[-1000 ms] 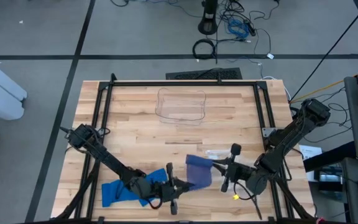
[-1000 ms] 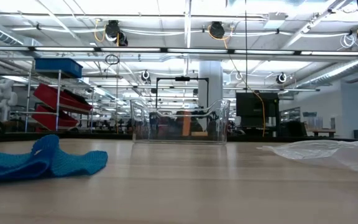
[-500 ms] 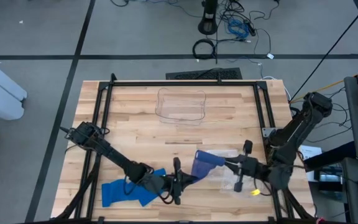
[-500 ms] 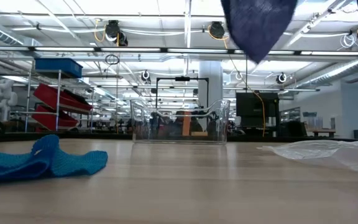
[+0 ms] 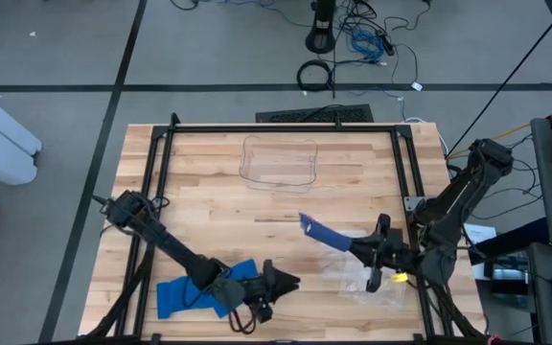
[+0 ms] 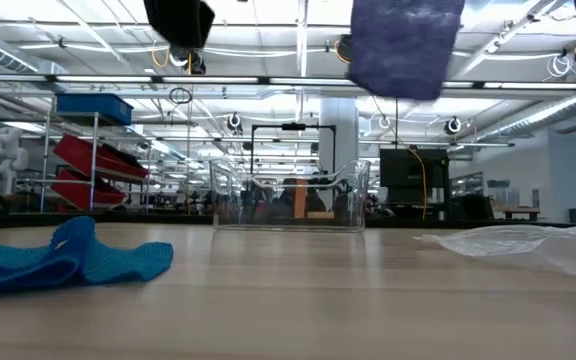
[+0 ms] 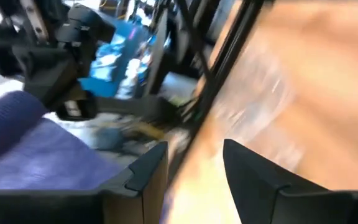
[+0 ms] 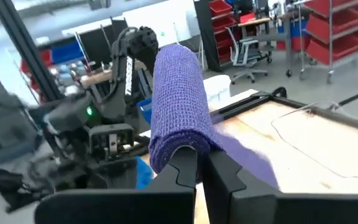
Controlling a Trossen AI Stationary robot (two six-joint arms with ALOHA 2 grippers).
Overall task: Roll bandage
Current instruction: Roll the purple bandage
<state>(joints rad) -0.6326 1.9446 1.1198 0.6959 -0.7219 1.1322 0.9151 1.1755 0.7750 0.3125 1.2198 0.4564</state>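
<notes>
Wooden table: right gripper at 4 o'clock pinches purple knit bandage aloft, likely for rolling; left gripper, fingers apart and empty, at 6 o'clock.

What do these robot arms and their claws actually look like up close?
Both arms are dark, almost black, built of slim jointed segments with thin cables running along them. The left gripper and right gripper each end in two flat, angular black fingers, blocky like moulded plastic. A small yellow marking shows near the right arm's wrist.
</notes>
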